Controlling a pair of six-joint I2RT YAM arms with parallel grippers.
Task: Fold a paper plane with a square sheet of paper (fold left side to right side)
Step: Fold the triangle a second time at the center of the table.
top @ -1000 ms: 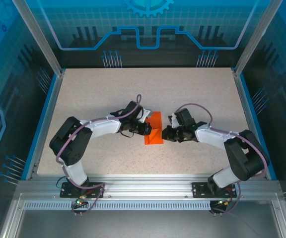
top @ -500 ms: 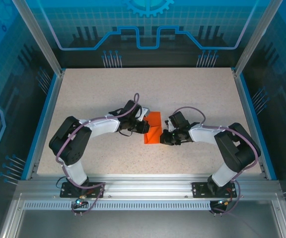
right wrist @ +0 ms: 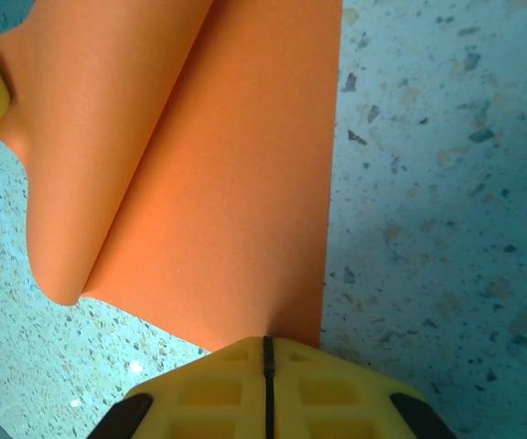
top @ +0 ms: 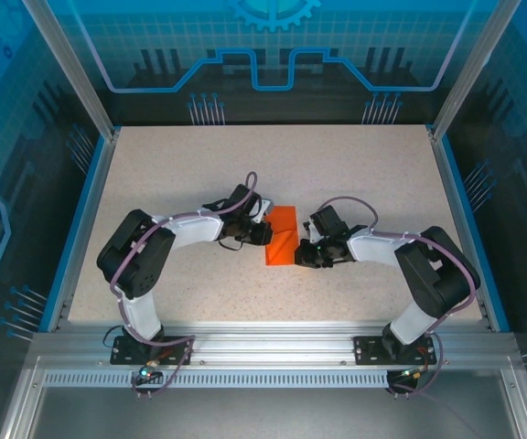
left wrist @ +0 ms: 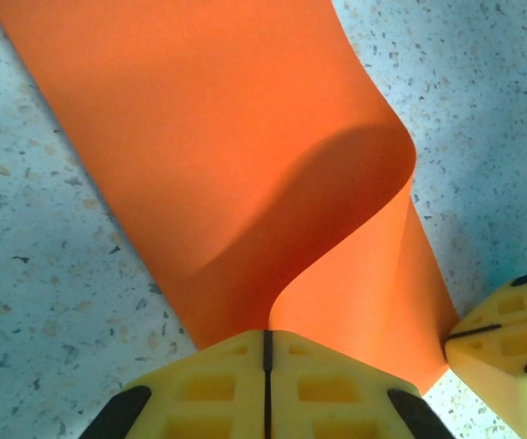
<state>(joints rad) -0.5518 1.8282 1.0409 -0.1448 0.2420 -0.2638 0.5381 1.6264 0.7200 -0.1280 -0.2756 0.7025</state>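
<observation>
Left and right jaws each clamp the square sheet of paper (top: 284, 236).

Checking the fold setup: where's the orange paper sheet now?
Top view: the orange sheet lies at the table centre, between the left claw and the right claw, each shut on an edge.

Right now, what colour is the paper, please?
The paper is plain bright orange, clearest in the left wrist view.
</observation>
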